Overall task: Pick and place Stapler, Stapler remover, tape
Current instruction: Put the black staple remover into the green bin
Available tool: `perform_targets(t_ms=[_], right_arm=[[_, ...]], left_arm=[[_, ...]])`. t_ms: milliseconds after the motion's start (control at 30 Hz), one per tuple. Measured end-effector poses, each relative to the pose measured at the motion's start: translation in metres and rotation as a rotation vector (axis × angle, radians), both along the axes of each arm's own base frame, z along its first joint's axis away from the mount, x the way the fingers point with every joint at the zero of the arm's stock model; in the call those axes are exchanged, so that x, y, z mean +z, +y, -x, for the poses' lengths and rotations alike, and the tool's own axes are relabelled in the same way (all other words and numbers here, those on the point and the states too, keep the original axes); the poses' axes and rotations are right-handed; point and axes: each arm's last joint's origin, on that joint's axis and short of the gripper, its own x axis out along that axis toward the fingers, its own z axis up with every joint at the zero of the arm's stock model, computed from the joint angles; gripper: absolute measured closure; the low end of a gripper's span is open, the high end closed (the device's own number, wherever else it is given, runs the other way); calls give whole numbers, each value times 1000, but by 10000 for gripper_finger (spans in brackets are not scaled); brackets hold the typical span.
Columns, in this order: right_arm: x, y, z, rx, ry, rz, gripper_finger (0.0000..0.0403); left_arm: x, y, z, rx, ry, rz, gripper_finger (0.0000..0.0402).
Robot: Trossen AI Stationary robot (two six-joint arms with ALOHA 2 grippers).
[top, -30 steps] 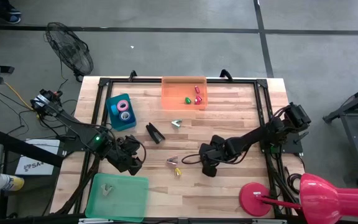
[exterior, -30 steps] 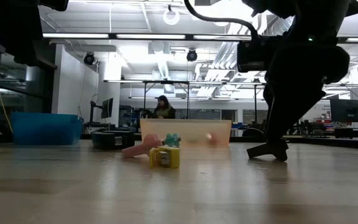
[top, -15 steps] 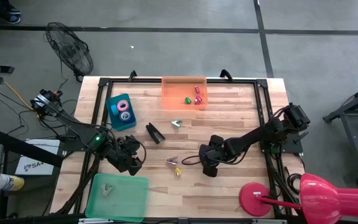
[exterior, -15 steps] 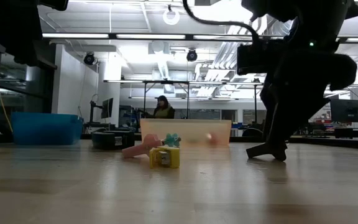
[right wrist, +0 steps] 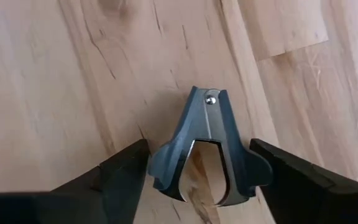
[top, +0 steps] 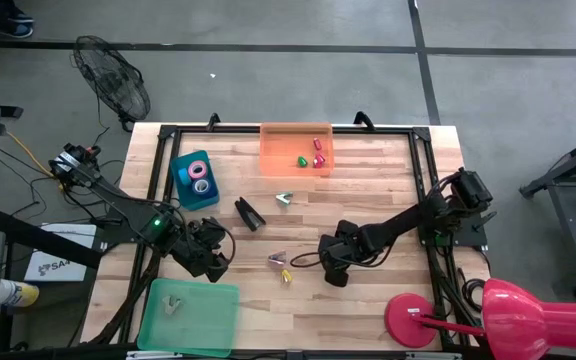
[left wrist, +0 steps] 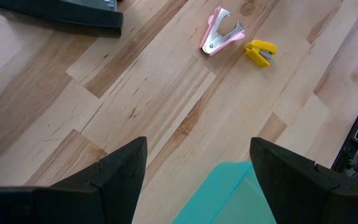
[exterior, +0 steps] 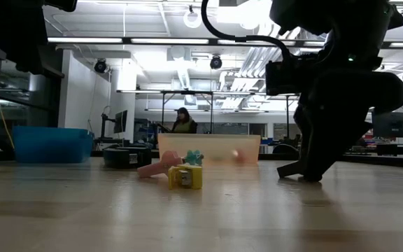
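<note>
Right hand (right wrist: 197,186) agape around staple remover (right wrist: 209,149)

the black stapler (top: 249,213) lies flat on the wooden table, slim and wedge-shaped, set at a slant just left of the table's middle. a pink tape roll (top: 199,169) and a smaller pale one (top: 202,186) sit inside a blue bin, each showing its round centre hole. four claw-shaped staple removers lie on the wood: a teal one (top: 284,198) beside the stapler, a pink one (top: 277,260) and a yellow one (top: 286,274) close together nearer the front edge, and a blue one (right wrist: 209,152) lying flat, its jaws spread, seen between the right gripper's fingers.
</note>
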Motion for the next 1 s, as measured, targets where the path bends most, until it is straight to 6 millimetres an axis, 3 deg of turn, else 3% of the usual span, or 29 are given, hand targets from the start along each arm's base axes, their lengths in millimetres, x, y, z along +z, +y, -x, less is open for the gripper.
perform_targets(t_ms=[267, 733, 1000], right_arm=[[0, 0, 0, 2, -1, 2, 206], [1, 1, -3, 7, -24, -22, 299], [3, 4, -7, 26, -57, -86, 310]], left_arm=[[0, 0, 0, -1, 0, -1, 125], [0, 0, 0, -3, 0, -2, 125], [0, 0, 0, -3, 0, -2, 125]])
